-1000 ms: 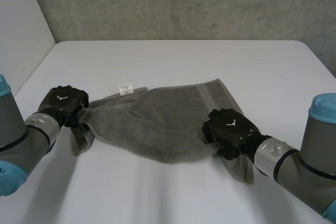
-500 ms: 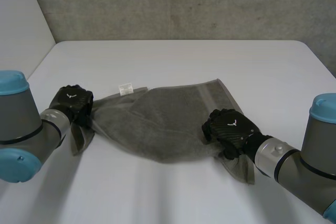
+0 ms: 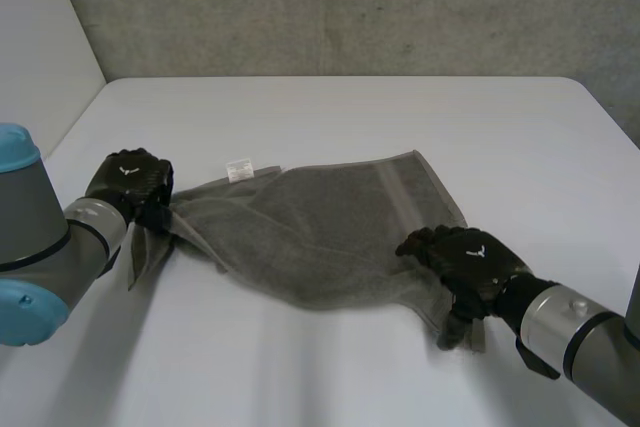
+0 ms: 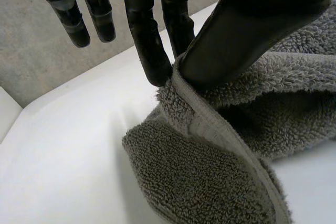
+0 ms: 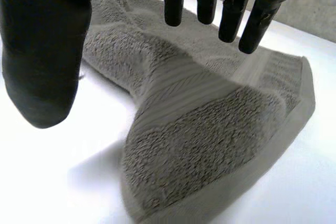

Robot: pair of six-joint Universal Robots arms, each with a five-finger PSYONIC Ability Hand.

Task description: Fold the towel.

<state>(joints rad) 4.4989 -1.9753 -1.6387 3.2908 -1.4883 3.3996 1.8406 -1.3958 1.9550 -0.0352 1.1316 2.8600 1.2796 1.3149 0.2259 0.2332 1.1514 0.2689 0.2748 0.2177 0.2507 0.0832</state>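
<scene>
Nearest, the right hand hovers over the near right corner of the towel. Its fingers are straight and spread away from the thumb, grasping nothing. In the head view it hides part of that corner. Over at the towel's left end, the left hand pinches the hem between thumb and finger, and a flap hangs below it. The grey towel lies rumpled on the middle of the worktop, its long axis running left to right. A white label sits on its far edge.
</scene>
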